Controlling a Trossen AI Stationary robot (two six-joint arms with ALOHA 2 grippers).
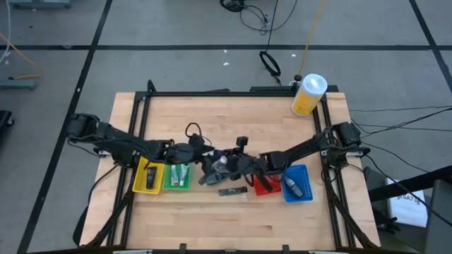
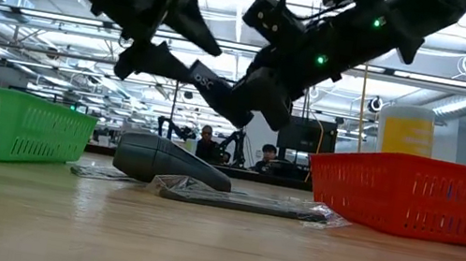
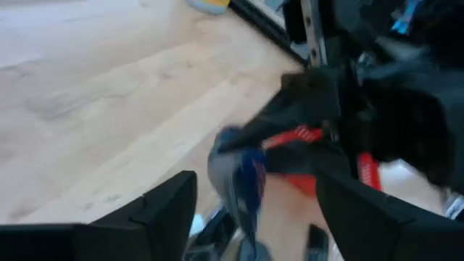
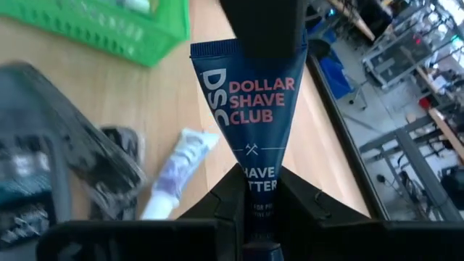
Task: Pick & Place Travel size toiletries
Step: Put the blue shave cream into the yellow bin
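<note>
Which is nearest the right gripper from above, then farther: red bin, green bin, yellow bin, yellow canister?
From the right gripper, mid-table in the high view:
1. Red bin, just to its right.
2. Green bin, to its left.
3. Yellow bin, left of the green one.
4. Yellow canister, at the far right corner.

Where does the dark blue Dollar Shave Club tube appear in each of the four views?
High view: not discernible among the grippers at table centre.
Low view: dark blue tube at upper centre, in the air.
Left wrist view: cannot tell.
Right wrist view: centre, shut in the right gripper.
Shared landmark: green plastic bin, also and.
</note>
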